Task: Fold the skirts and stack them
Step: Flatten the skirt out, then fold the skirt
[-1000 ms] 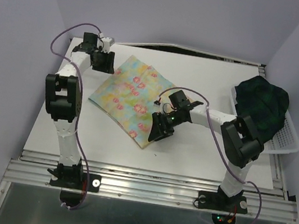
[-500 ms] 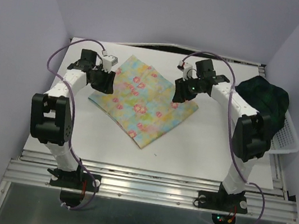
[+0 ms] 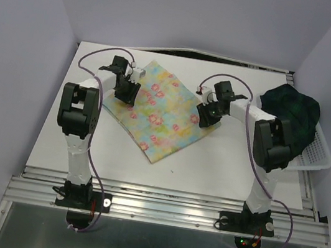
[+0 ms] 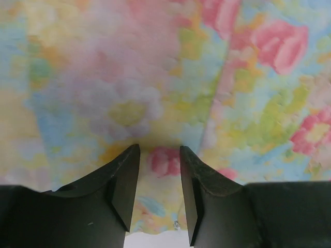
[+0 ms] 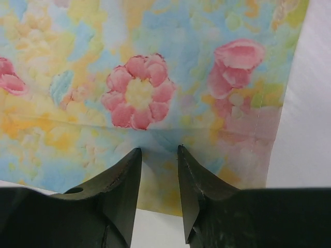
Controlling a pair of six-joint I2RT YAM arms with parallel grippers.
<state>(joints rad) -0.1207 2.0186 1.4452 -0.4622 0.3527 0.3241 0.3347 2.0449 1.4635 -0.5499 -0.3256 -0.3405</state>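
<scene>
Reaching forward from their bases, both arms bend over the flowered skirt (image 3: 158, 113), which lies spread flat as a tilted diamond on the white table (image 3: 210, 162). The left arm (image 3: 79, 110) has its elbow raised just off the skirt's left corner. Its forearm angles inward, so the left gripper (image 3: 126, 87) points down onto the skirt's upper-left edge. The right arm (image 3: 269, 143) stands well to the right of the skirt, and its forearm runs leftward to set the right gripper (image 3: 207, 113) down on the skirt's right corner.

In the left wrist view the dark fingers (image 4: 124, 175) stand a narrow gap apart, tips against the print, with a pink flower showing between them. The right wrist view shows the same: fingers (image 5: 121, 181) parted narrowly and the cloth filling the gap. Neither view shows whether any cloth is actually pinched.

Right of the flowered skirt, at the table's edge, a white mesh basket (image 3: 317, 157) holds the plaid skirt (image 3: 290, 109). It is heaped in a dark mound that spills over the rim nearest the flowered skirt.

The right arm's elbow covers part of the plaid skirt and the basket's near-left side. The left wrist view is soft and blurred, showing only cloth and a sliver of table low between the fingers. The right wrist view shows the flowered skirt's hemmed edge, with bare table beside and below it.
</scene>
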